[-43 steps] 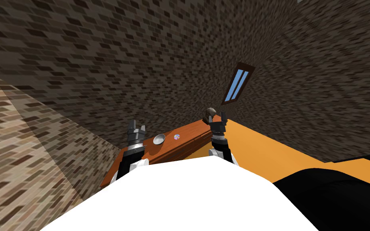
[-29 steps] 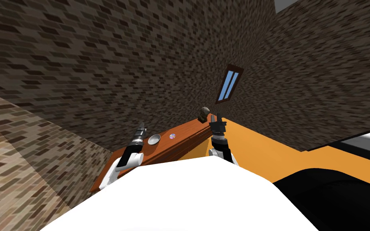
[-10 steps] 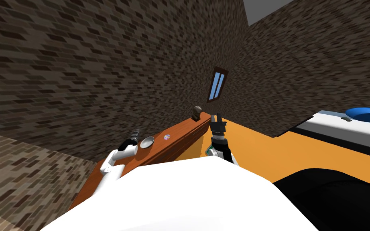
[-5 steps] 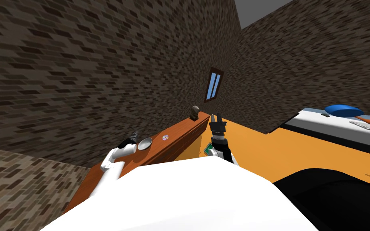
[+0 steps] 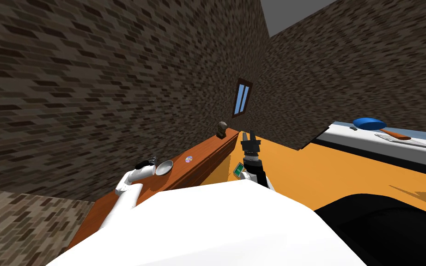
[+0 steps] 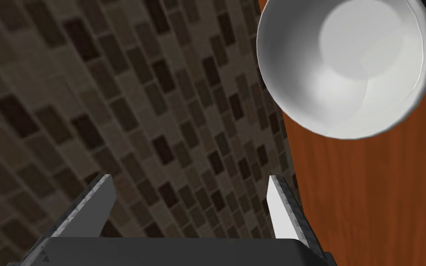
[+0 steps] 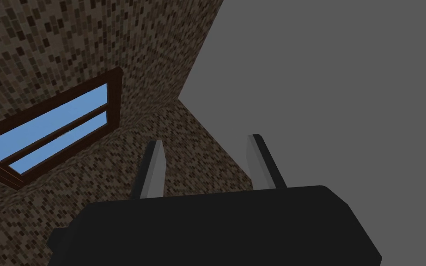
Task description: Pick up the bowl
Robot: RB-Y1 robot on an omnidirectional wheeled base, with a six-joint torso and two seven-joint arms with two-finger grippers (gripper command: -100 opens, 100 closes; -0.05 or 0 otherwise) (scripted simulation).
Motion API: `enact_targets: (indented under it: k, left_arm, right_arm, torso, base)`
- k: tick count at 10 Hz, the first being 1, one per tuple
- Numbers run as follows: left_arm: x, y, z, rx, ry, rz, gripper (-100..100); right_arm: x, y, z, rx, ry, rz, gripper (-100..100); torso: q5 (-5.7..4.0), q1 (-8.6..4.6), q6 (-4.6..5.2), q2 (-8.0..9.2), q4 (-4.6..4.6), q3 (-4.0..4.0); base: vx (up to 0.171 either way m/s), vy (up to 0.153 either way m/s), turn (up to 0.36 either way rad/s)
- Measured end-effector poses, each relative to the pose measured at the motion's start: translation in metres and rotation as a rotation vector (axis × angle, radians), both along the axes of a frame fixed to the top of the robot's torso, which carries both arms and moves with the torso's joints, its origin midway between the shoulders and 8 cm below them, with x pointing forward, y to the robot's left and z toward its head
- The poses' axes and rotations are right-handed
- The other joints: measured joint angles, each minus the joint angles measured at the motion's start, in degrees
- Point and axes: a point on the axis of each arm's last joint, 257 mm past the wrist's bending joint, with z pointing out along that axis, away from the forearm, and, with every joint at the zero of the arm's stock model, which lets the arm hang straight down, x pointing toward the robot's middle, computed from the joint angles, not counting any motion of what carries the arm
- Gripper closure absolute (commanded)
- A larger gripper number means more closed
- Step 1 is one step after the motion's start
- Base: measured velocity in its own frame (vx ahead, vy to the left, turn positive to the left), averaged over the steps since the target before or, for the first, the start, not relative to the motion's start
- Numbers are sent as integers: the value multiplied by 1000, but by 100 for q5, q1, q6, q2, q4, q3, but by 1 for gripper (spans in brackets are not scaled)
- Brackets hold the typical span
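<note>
My base and head have swung round over the last seconds, so the whole room sits differently in the head view. The real change is on my left: that arm, upright in front of the wooden top point(image 5: 115, 203) a few seconds back, is now stretched out low across it. The left gripper point(image 6: 189, 182) lies just beside the bowl point(image 5: 164, 167), which sits near the top's wall-side edge. Its fingers point(image 6: 281, 208) stand wide apart with nothing between them. In the wrist view the gap frames brick wall, while the bowl lies ahead and off to one finger's side, so I judge the reach made but the line-up not. I need to shift sideways toward the rim before closing. I cannot tell whether a finger already touches it. Further along the top lie a small disc point(image 5: 188, 159) and a dark bust point(image 5: 222, 129), well apart from the bowl. My right gripper point(image 5: 248, 137) hangs raised past the top's end, fingers apart and empty.
</note>
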Motion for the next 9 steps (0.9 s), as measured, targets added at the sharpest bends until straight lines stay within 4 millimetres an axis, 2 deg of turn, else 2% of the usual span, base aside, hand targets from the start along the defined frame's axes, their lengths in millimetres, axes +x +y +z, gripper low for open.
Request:
enact_targets:
  k: [3,5,9]
  left_arm:
    - [-16,13,-29,-69,80,71,-100]
    - [-27,16,-41,-106,120,105,-100]
    - [-54,18,-78,-207,220,192,-100]
  right_arm:
    - [0,0,0,0,0,0,0]
    - [0,0,0,0,0,0,0]
    - [0,0,0,0,0,0,0]
  torso:
    - [1,6,-1,-3,-1,-2]
    - [0,2,-1,-1,0,-1]
    - [2,12,-2,-1,0,-1]
  base:
    - [-4,30,-80]
    - [-10,36,-150]
    - [-7,51,-114]
